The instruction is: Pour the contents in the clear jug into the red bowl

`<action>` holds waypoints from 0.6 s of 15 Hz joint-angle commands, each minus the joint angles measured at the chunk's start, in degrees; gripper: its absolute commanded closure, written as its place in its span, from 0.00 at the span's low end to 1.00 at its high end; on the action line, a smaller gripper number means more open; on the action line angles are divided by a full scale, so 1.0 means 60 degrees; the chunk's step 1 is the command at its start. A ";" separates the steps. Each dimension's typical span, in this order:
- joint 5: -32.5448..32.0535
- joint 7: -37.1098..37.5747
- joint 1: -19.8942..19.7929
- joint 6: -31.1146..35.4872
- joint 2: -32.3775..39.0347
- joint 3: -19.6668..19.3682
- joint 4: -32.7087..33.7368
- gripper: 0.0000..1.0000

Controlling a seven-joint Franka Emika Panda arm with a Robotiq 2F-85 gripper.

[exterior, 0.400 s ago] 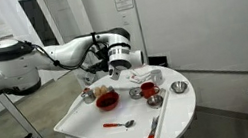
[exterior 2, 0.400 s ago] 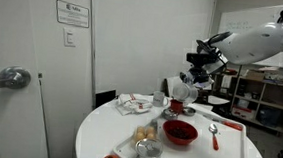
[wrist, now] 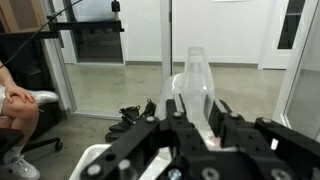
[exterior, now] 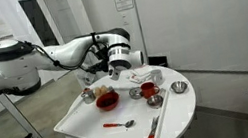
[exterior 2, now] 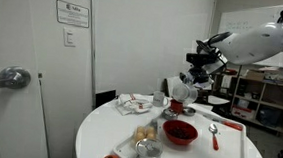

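Note:
The red bowl [exterior: 107, 100] is wide, shallow and glossy, and sits on the white round table [exterior: 177, 113]. It also shows in an exterior view [exterior 2: 179, 133]. My gripper [exterior: 114, 69] hangs above the table behind the bowl, shut on the clear jug [exterior: 117, 74]. In an exterior view the jug [exterior 2: 184, 90] hangs below the gripper [exterior 2: 191, 81], above a smaller red cup [exterior 2: 177, 107]. In the wrist view the jug [wrist: 195, 80] stands between my black fingers [wrist: 195, 112]. I cannot see its contents.
A red-handled spoon [exterior: 120, 124] and a long red utensil [exterior: 153, 133] lie on the table's front part. A small red cup [exterior: 149, 91], metal cups [exterior: 179, 87], a crumpled cloth [exterior: 145, 74] and a clear container with food [exterior 2: 145, 144] stand around the bowl.

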 commanded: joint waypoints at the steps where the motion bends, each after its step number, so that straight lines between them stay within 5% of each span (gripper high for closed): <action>1: 0.0000 0.0000 0.0000 0.0000 0.0000 0.0000 0.0000 0.72; 5: 0.0000 0.0000 0.0000 0.0000 0.0000 0.0000 0.0000 0.72; 6: 0.0000 0.0000 0.0000 0.0000 0.0000 0.0000 0.0000 0.93; 9: -0.1272 -0.0608 0.0222 0.1026 0.0663 0.0324 -0.0376 0.93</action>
